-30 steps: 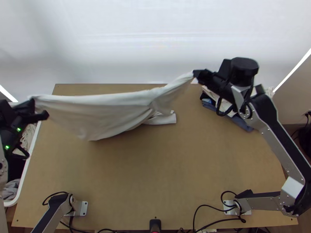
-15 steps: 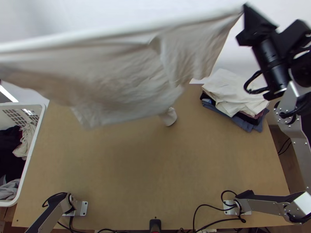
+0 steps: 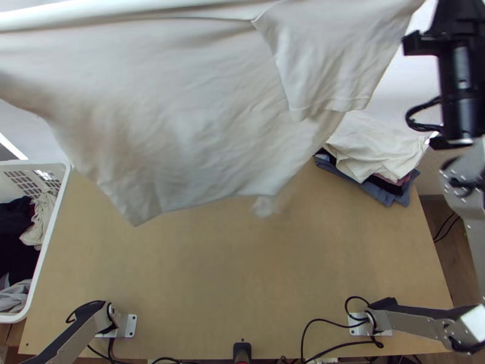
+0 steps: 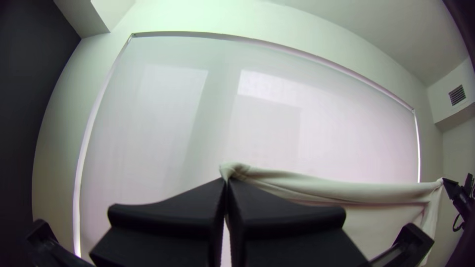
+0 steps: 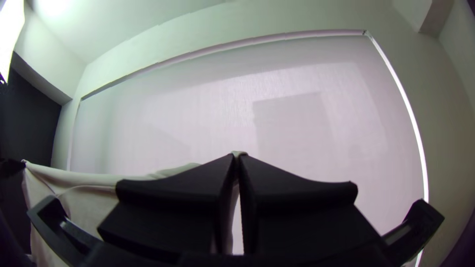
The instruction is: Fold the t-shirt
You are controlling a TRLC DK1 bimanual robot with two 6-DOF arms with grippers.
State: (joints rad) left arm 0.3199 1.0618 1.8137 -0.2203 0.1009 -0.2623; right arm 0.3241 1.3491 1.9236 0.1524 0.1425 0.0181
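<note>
I read the table as a clock, with twelve at its far edge. In the left wrist view my left gripper has its two fingers pressed together, with a bunched edge of the t-shirt pinched between their tips. At between eight and nine o'clock stands a white basket with dark, cream and grey clothes in it, and at about seven is my left arm's base.

The t-shirt hangs opened out between my grippers, its upper edge drawn across from ten o'clock to one. A lower corner hangs toward nine, and what looks like a sleeve droops at between one and two. The lower edge shows in front of the table's far part; whether any of it touches the wood, I can't tell.

Between four and five is my right arm's base. Between two and three lies a stack of clothes, cream on top, darker and blue pieces beneath. At two o'clock is my right gripper, its fingers closed together too, gripping the t-shirt's other end at the tips.
</note>
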